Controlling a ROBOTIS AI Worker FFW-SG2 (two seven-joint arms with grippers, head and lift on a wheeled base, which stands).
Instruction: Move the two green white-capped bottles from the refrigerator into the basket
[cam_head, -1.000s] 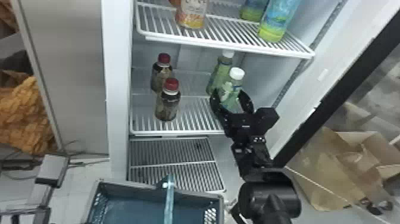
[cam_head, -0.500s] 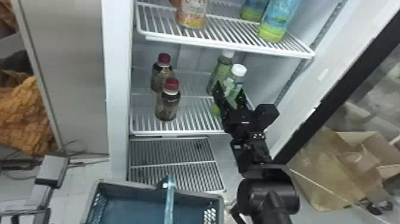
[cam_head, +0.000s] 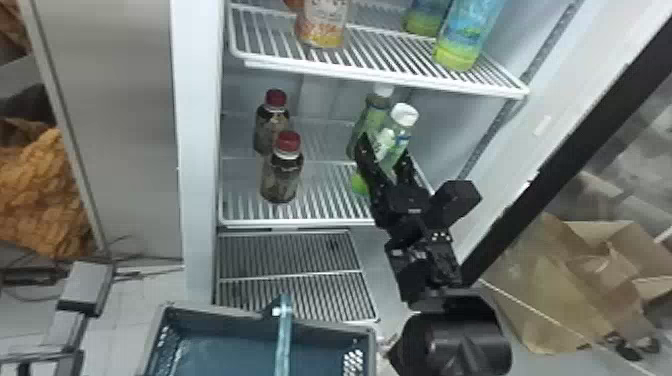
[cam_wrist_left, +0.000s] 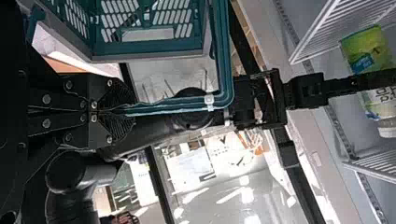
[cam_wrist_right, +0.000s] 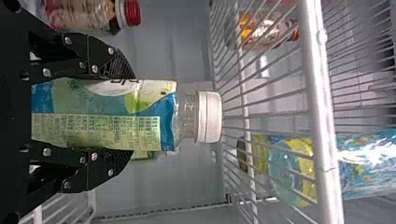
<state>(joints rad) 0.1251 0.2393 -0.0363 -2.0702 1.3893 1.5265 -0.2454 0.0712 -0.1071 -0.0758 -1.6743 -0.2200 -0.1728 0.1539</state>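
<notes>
My right gripper (cam_head: 384, 151) is shut on the front green white-capped bottle (cam_head: 395, 137) on the refrigerator's middle shelf. The second green white-capped bottle (cam_head: 371, 116) stands just behind it. From the right wrist, my right gripper (cam_wrist_right: 130, 114) presses both sides of the held bottle's label, and the bottle's white cap (cam_wrist_right: 209, 116) is beyond the fingertips. My left gripper (cam_wrist_left: 119, 112) is shut on the basket's teal handle (cam_wrist_left: 173, 106). In the head view, the basket (cam_head: 265, 320) is low in front of the refrigerator, its handle raised.
Two red-capped bottles (cam_head: 282, 172) stand left on the same shelf. Above, the upper shelf (cam_head: 380, 75) holds an orange-labelled bottle (cam_head: 322, 25) and blue-green bottles (cam_head: 462, 37). The open door's dark edge (cam_head: 565, 175) slants along the right, with a cardboard box (cam_head: 555, 290) beyond.
My right gripper's fingers, spread wide around the front green bottle a second ago, have closed on it. The bottle's cap has shifted slightly up and right in the head view. The basket has kept its place.
</notes>
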